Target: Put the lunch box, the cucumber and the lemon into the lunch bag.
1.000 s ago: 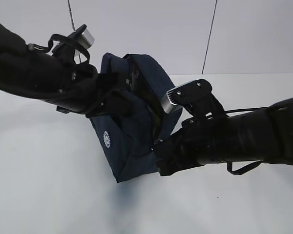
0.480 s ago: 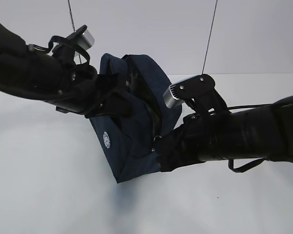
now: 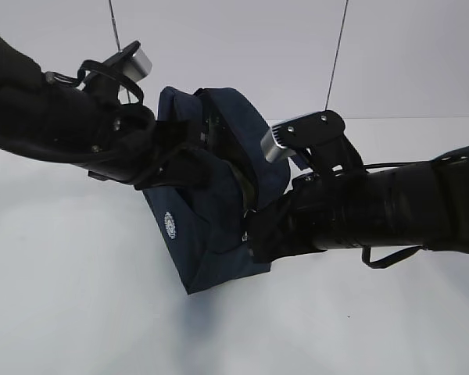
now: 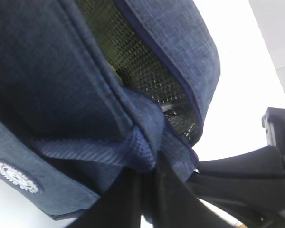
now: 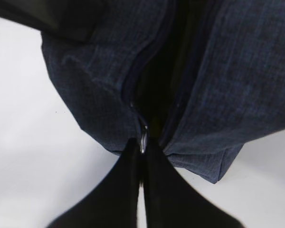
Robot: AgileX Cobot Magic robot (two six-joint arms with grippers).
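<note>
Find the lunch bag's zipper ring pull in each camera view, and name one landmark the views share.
Exterior view: the ring pull is a small glint at the bag's lower right edge, by the right tool.
Left wrist view: not discernible; the zipper opening shows, the pull does not.
Right wrist view: lower centre, pinched at the tips of the right tool.
Shared landmark: the navy lunch bag with its open zipper seam.

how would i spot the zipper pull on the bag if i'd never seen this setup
Find the navy lunch bag on the white table. Follow the dark zipper gap down to its lower end. There the small metal ring pull sits pinched in the right gripper, the only shiny part there.
</note>
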